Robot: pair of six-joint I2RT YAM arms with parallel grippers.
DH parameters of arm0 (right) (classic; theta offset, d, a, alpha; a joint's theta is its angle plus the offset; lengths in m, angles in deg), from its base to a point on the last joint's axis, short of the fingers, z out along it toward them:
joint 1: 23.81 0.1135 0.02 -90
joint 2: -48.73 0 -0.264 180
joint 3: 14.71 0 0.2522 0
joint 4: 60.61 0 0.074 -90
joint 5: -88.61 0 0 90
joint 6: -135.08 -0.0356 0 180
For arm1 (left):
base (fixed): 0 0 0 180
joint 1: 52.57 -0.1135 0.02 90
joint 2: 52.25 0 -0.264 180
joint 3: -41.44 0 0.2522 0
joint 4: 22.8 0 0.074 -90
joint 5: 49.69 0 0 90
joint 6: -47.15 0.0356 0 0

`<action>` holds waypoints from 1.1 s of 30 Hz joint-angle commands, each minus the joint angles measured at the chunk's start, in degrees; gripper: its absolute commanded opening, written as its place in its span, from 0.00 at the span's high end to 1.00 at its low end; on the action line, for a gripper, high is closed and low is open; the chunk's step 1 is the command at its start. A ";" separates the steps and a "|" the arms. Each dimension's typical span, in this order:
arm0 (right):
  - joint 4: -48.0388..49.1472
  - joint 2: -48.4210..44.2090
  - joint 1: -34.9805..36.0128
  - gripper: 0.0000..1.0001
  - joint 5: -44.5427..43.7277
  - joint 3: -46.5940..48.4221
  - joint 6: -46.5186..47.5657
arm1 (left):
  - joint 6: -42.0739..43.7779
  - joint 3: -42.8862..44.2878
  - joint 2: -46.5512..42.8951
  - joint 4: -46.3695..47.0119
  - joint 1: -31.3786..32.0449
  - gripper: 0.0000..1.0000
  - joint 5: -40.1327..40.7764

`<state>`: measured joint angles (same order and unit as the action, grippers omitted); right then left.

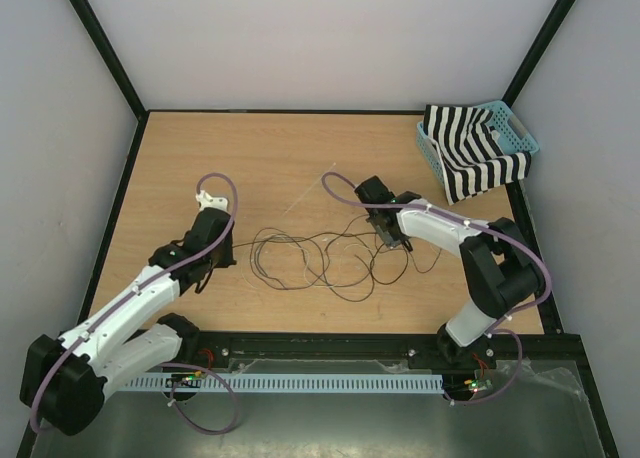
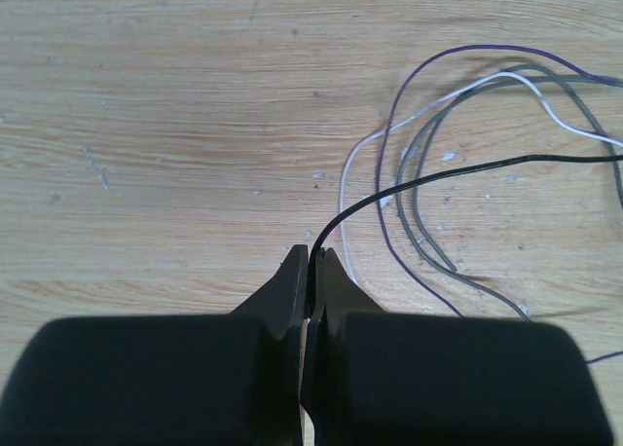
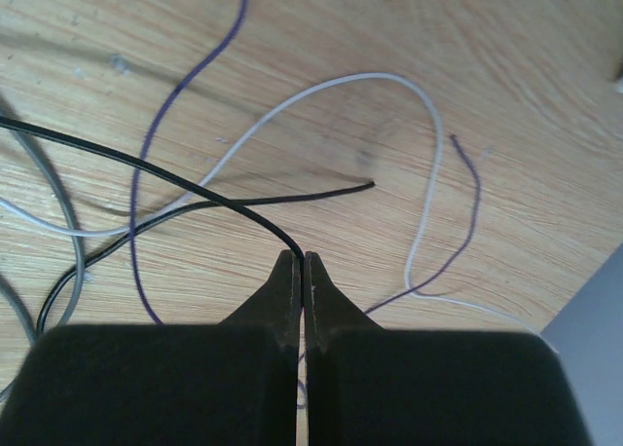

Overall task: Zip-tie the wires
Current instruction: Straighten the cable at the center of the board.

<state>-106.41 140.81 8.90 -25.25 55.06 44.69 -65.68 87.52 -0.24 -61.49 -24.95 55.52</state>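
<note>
We see the wires (image 1: 320,260) sprawled in loose loops on the wooden table (image 1: 260,148) between the 2 arms; the left gripper (image 2: 311,263) has its jaws pressed together on 1 black strand that curves away rightward; the right gripper (image 3: 303,261) is likewise clamped tight on a black strand; purple, white and grey strands lie loose nearby; a faint pale strip, apparently the zip tie (image 1: 305,191), lies just beyond the loops; a blue basket (image 1: 525,133) holding striped cloth (image 1: 470,158) sits far right.
</note>
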 commanded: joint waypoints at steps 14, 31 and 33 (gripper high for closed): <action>1.01 1.97 0.91 0.67 4.66 0.25 -2.31 | -5.27 -2.87 6.55 2.07 -2.27 1.00 3.61; -3.78 -10.13 0.87 0.20 7.23 10.03 -2.96 | -4.62 -2.86 13.47 5.99 -2.24 0.78 0.72; -3.61 -11.06 0.92 0.20 8.90 10.98 -3.25 | -4.64 -2.85 13.47 5.88 -2.30 0.68 0.83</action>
<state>-107.91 132.61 9.60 -19.20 63.12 42.33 -70.12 84.00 13.14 -56.15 -26.89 56.11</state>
